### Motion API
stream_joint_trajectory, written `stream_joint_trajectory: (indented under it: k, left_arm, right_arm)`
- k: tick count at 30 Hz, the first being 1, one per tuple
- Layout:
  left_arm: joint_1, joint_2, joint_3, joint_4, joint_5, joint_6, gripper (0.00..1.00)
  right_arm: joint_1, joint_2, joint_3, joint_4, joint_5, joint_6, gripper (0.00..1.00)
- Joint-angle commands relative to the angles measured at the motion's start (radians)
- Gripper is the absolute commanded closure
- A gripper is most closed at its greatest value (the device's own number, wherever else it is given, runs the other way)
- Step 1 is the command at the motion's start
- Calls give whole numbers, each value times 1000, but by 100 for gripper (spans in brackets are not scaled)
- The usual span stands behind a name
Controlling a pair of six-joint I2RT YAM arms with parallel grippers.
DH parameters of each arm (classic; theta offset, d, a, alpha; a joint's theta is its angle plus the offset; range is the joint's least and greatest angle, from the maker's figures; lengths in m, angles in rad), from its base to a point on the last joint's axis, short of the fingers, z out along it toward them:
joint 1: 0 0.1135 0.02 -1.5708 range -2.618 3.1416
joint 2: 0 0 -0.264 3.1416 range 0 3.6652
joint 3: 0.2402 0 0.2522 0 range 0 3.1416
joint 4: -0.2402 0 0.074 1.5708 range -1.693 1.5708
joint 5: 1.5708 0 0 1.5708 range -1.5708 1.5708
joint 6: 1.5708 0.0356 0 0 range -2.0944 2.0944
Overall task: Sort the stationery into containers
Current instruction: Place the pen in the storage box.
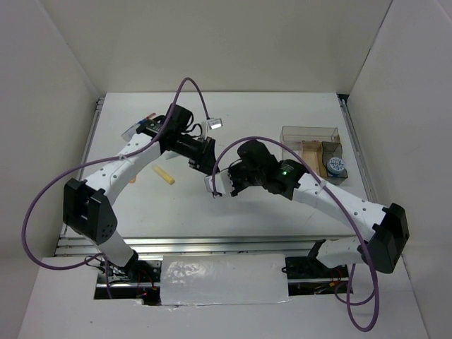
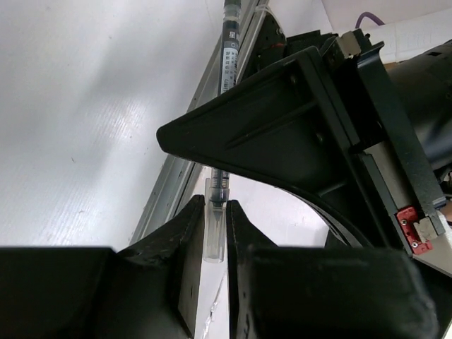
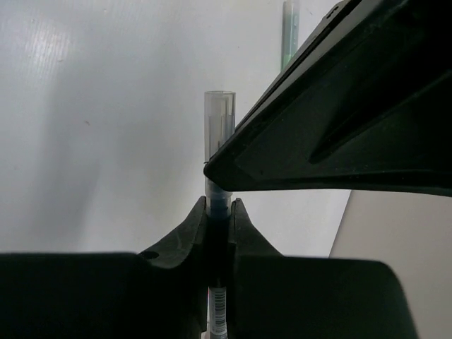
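Top external view, sorting barely begun: left gripper [image 2: 215, 233] and right gripper [image 3: 217, 220] both clamped on one black pen [image 2: 227, 42] above the table's [image 1: 254, 220] middle, only the blue-white roll [image 1: 335, 166] in the clear box [image 1: 309, 131] at the far right corner, a yellow marker [image 1: 164, 175] loose.

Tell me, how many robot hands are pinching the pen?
2. The left gripper pinches the pen at its clear end; the right gripper pinches its barrel. Neither grip is hidden.
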Motion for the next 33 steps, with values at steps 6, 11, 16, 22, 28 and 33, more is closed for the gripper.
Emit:
stream_joint_trajectory:
  k: [6,11,16,22,28,33]
  left_arm:
    - [54,-71,-16,37,-41,10,33]
    - [180,-67,-5,82,-59,-21,12]
    - [211,-45,-8,117,-45,-46,6]
    - [223,-51,-41,183,-23,-72,1]
    - [265,-51,-64,231,-17,-116,1]
    - [303,-44,-93,260,-19,-148,1]
  right_arm:
    - [-69,-41,-18,3,42,-20,100]
    - [-282,1,-33,-60,90,-155,100]
    - [-567,141,80,-112,99,-264,100]
    - [-768,342,203,-51,133,-417,100]
    - [-844,520,370,-57,151,-456,99]
    - [-855,603,413,-30,150,-474,97]
